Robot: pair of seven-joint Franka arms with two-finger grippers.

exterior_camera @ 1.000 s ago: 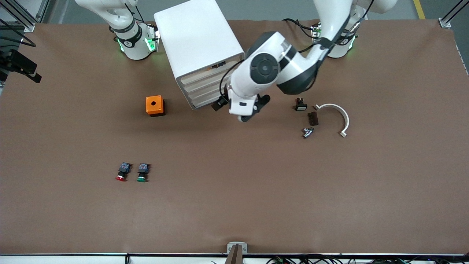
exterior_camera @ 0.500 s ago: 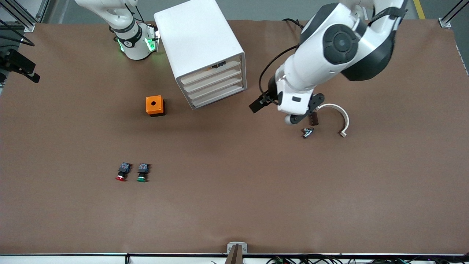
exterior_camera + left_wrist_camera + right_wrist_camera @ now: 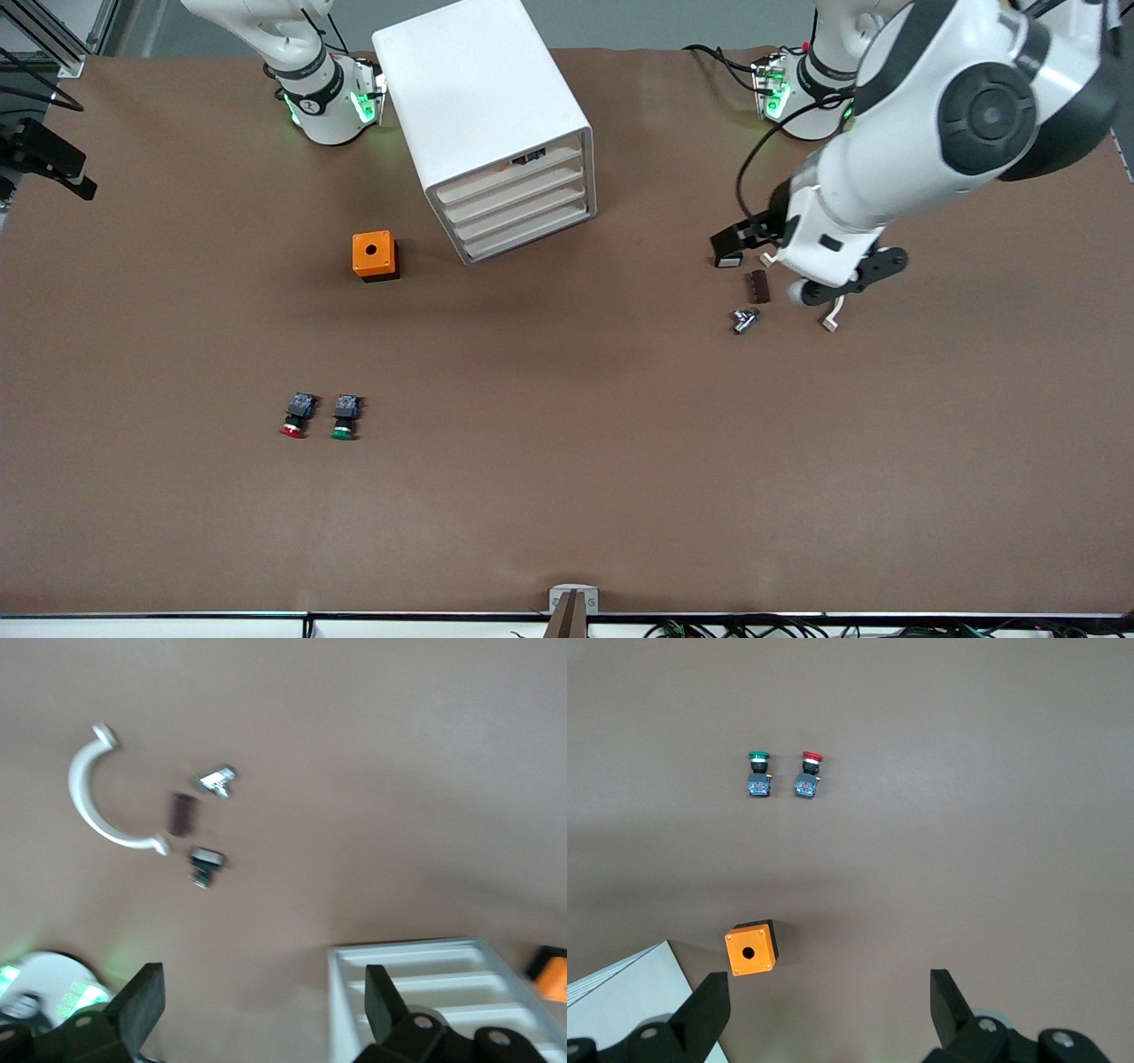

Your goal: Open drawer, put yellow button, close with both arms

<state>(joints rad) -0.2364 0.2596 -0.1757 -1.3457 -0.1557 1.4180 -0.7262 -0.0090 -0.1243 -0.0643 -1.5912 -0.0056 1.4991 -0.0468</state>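
The white cabinet (image 3: 483,106) stands near the robot bases, and its uppermost drawer (image 3: 509,177) sits flush with the three lower ones. A small dark and orange bit (image 3: 529,158) shows in the gap above that drawer front; I cannot tell what it is. The yellow button is not plainly in view. My left gripper (image 3: 842,279) hangs open and empty over small parts toward the left arm's end; its jaws stand wide apart in the left wrist view (image 3: 264,1001). My right gripper (image 3: 828,1010) is open and empty, high above the table and at the far left edge of the front view.
An orange box (image 3: 374,255) sits beside the cabinet. A red button (image 3: 292,428) and a green button (image 3: 343,430) lie nearer the camera. Under the left hand lie a black switch (image 3: 728,260), a brown piece (image 3: 757,286), a metal piece (image 3: 744,319) and a white curved clamp (image 3: 93,806).
The left arm has swung away from the cabinet's drawer front toward its own end of the table and now hangs over the small parts. The drawers look the same.
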